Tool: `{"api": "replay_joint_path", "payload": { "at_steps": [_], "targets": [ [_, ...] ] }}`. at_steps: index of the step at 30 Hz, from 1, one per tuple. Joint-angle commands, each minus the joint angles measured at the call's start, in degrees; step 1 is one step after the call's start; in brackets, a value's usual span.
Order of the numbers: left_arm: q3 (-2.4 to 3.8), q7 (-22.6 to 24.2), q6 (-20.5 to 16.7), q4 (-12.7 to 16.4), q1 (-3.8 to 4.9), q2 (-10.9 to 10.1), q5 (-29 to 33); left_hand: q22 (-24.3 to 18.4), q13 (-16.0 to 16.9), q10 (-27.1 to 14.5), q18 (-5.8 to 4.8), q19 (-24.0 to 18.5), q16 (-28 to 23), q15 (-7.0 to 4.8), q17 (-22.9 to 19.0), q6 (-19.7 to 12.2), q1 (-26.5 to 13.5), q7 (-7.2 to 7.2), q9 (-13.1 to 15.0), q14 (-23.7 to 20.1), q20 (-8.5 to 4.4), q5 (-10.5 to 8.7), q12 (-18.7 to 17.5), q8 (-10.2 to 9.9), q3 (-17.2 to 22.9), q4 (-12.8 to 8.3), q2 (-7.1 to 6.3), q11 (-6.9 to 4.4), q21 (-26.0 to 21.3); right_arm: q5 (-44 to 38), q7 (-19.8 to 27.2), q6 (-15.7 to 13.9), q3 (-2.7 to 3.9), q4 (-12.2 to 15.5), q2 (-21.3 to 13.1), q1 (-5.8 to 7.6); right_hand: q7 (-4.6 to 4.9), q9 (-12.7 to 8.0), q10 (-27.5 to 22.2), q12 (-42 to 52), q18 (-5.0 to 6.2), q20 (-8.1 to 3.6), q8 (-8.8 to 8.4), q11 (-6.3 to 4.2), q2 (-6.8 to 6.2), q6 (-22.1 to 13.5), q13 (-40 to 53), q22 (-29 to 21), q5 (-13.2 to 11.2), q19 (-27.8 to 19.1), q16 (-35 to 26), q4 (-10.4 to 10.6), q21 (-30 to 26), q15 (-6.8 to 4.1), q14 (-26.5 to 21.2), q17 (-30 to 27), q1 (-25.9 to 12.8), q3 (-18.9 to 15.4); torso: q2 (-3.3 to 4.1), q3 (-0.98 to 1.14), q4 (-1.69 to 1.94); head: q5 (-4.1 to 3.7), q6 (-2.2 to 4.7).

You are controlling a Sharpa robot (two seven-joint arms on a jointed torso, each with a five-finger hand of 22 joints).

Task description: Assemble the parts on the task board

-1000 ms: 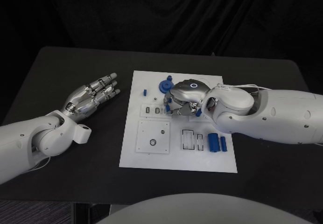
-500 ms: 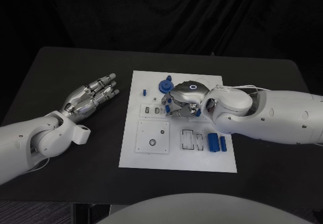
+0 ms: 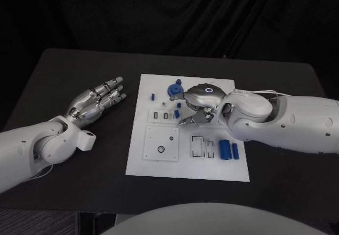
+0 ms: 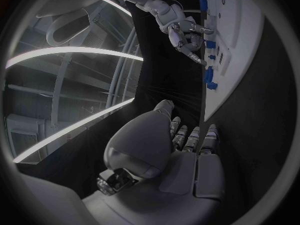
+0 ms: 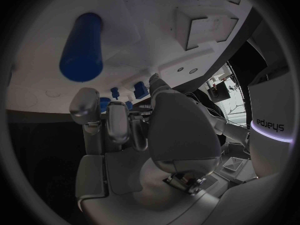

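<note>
Left hand hovers over the black bench well to the left of the task board, palm up, its fingers stretched out and spread, holding nothing; the left wrist view shows the same open palm with the fingers pointing along the board's edge.

Moving rightward, the white task board sits in the middle of the bench. Near its far left edge stands a small blue peg. Beside that, toward the far end, is a round blue gear-like part. Below them on the board are small recessed slots, then a square plate with a small hole, and to its right a pair of upright rectangular slots. Two blue cylinders lie side by side just right of those slots, touching or nearly touching each other.

Right hand hangs over the far middle of the board, just right of the gear-like part, fingers curled downward toward the surface. A small blue piece shows just at its fingertips, but whether the fingers pinch it I cannot tell. The right wrist view shows the fingers bent inward with small blue parts beyond them, and a blue cylinder lying on the white board.
</note>
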Motion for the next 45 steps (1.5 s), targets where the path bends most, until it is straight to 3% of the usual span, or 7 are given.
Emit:
{"api": "replay_joint_path", "payload": {
  "at_steps": [1,7,15,21,34,38,45],
  "targets": [
    [0.04,2.06,-0.37,0.14,-0.10,-0.09,0.04,-0.02,0.06,-0.06,1.07,-0.23,0.14,0.19,0.02,0.14,-0.06,-0.29,0.06,-0.19,0.32,0.28,0.20,0.13,0.35,-0.07,-0.49,0.21,0.20,-0.40,2.15,-6.72,0.02,0.89,-0.96,-0.14,-0.08,-0.52,2.40,-0.20,0.37,-0.31,-0.21,-0.23,-1.45,-0.79,11.93,0.89,-0.22,-0.05,0.17,0.00,-0.04,0.00,1.43,0.36,-0.69,-1.05,0.00,-0.03,0.05,0.28,-0.01],
    [0.05,4.30,-2.38,0.86,-0.11,-0.43,-0.36,-0.31,0.13,0.31,0.95,-1.05,0.08,-0.46,-0.03,1.62,-0.37,0.11,0.24,-0.35,-0.68,0.87,0.28,0.40,0.87,-0.51,-0.98,0.01,-0.35,-0.40,5.92,-15.27,0.04,3.09,-3.78,-0.11,-0.19,-1.27,2.26,-0.32,0.22,-0.40,-0.27,-0.32,-2.32,-1.59,11.81,1.32,-0.19,0.22,0.76,0.08,0.64,-0.07,1.61,1.02,-1.82,-2.02,0.00,-0.04,0.10,0.60,0.19],
    [0.08,6.35,-9.50,4.36,0.25,-2.57,-6.65,-0.89,0.32,1.62,-0.50,-2.40,0.07,-1.59,-0.05,4.33,-1.28,0.30,0.40,-0.40,-3.53,0.56,0.47,0.58,0.53,0.86,-2.40,0.48,-1.31,1.97,9.50,-21.93,0.03,5.98,-8.65,1.54,-0.50,-1.31,2.64,-0.02,-0.11,-0.49,-0.03,-0.53,-2.23,-0.76,12.14,2.22,-0.18,0.82,2.06,0.08,2.38,-0.20,1.99,2.38,-2.90,-2.11,0.04,0.07,0.00,1.72,3.26],
    [0.08,5.57,-11.94,6.73,2.20,-3.50,-8.51,-0.89,0.29,1.85,-1.04,-2.40,0.06,-1.29,-0.06,5.56,-1.02,0.94,0.45,-0.36,-3.46,0.24,0.42,0.59,0.07,2.20,-2.87,0.37,-1.31,4.06,10.02,-23.08,-0.02,5.44,-10.51,3.73,-0.74,-0.62,3.23,0.48,-0.35,-0.69,0.89,-0.77,1.45,3.21,12.66,3.08,-0.27,1.28,2.96,-0.13,3.72,-0.42,2.24,3.38,-2.18,0.65,-0.90,0.31,-0.21,2.04,4.93],
    [0.09,-8.07,-6.37,2.52,7.72,2.81,-15.75,0.73,0.99,6.49,1.20,1.18,0.18,-2.05,0.07,12.04,1.52,4.78,1.11,0.16,-0.45,-1.63,1.14,1.63,2.35,5.32,-2.97,3.40,1.29,5.22,8.53,-22.25,-0.08,0.38,-11.02,4.81,-0.03,-0.97,4.41,1.44,-0.70,-0.46,2.18,-0.33,9.57,10.02,13.69,4.66,4.61,2.41,4.39,-1.65,5.75,-0.15,2.96,5.03,1.68,4.31,-5.10,2.02,-1.03,3.65,3.95],
    [0.09,-11.39,-3.19,-0.39,8.24,5.51,-20.55,1.54,1.65,11.61,1.29,3.82,1.10,-1.74,0.75,18.34,-3.41,5.38,1.68,3.40,-0.59,-7.90,1.91,3.19,1.00,5.96,-0.97,4.05,3.00,5.25,8.40,-22.13,-0.08,-1.31,-10.30,4.82,0.04,-1.14,4.71,1.69,-0.80,-0.42,2.43,-0.29,10.20,11.08,13.96,5.01,5.65,2.68,4.73,-1.52,6.31,-0.12,3.13,5.40,1.78,4.37,-6.04,2.52,-1.52,4.23,3.65],
    [0.09,-12.40,-2.48,-4.69,8.49,10.16,-28.45,5.79,6.07,32.73,1.23,20.83,8.95,-0.91,7.26,23.49,-6.71,4.55,1.82,30.20,-0.96,-8.28,4.39,4.15,-1.75,5.85,1.38,5.30,13.35,5.27,8.37,-21.85,-0.09,-3.71,-9.42,4.64,0.11,-1.36,5.09,2.01,-0.93,-0.42,2.69,-0.25,10.58,11.91,14.30,5.43,6.15,3.03,5.17,-1.26,7.07,-0.12,3.33,5.85,1.55,4.24,-7.33,3.44,-2.22,4.55,3.01]
  ]
}}
